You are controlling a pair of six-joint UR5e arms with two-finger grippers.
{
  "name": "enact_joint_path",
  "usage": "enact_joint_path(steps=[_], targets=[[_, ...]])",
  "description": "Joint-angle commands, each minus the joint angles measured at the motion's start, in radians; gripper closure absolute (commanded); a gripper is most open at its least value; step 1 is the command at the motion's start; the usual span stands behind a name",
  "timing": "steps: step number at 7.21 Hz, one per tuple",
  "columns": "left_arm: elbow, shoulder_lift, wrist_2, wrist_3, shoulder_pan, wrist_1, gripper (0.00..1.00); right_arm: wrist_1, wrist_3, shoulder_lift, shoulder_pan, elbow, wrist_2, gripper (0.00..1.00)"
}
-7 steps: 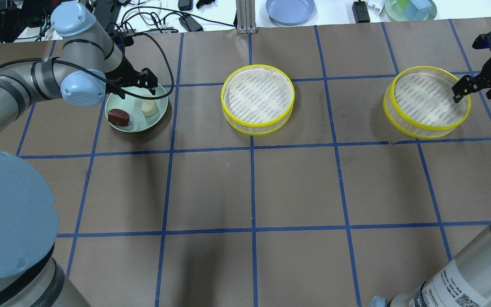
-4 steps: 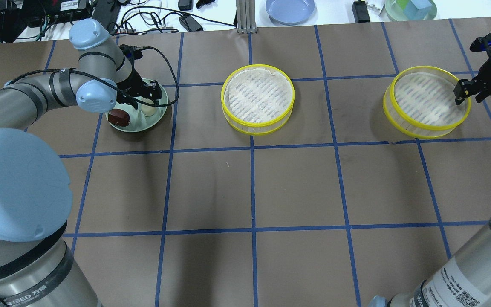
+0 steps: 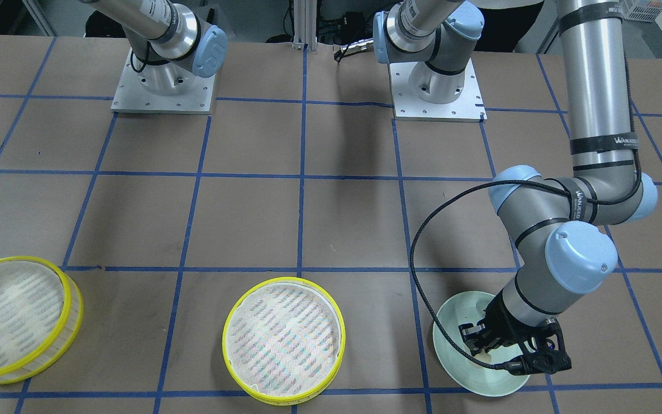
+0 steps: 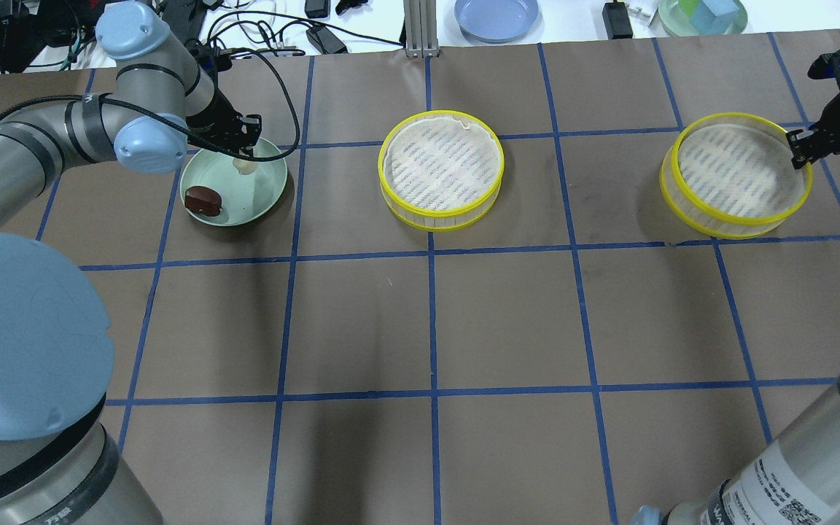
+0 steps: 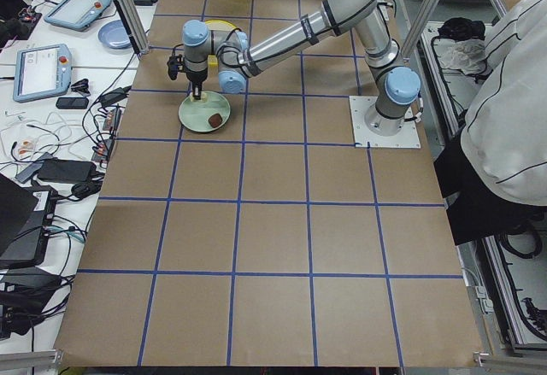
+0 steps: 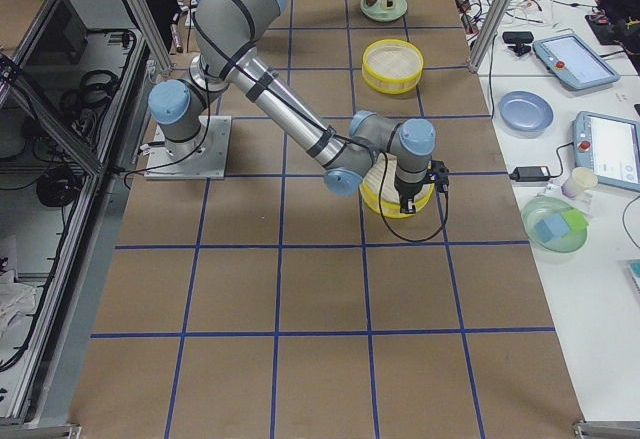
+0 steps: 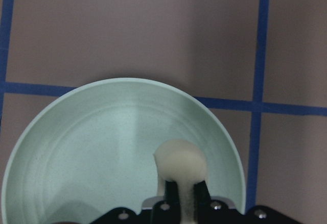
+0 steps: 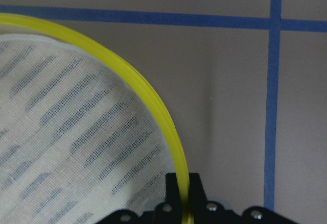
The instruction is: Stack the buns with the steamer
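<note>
Cream bun [image 7: 181, 162] clenched by left claw [image 7: 184, 187], brown bun [image 4: 202, 200] on plate [image 4: 268, 191]; right claw [image 8: 185, 188] clamps steamer [image 4: 733, 226].

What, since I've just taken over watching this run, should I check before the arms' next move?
1. Left gripper shut on the white bun: ok.
2. White bun lifted off the plate: cannot tell; it hangs over the plate, but whether they touch is unclear.
3. Brown bun lying on the plate, apart from the left gripper: ok.
4. Right gripper pinching the rim of the right steamer: ok.
5. Middle steamer free of buns, ready to take one: ok.
</note>
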Motion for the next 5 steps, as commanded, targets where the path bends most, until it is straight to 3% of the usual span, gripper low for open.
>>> enact_joint_path(steps=[1,4,5], targets=[[0.002,0.047,-0.054,-0.189,-0.047,0.005,1.0,0.018,-0.005,-0.063,0.008,-0.002,-0.007,1.0],[0.001,0.043,-0.186,-0.551,-0.207,0.12,1.0,0.164,0.055,-0.172,0.066,-0.002,-0.015,1.0],[-0.001,0.029,-0.204,-0.589,-0.248,0.125,1.0,0.223,0.113,-0.206,0.091,-0.002,-0.015,1.0]])
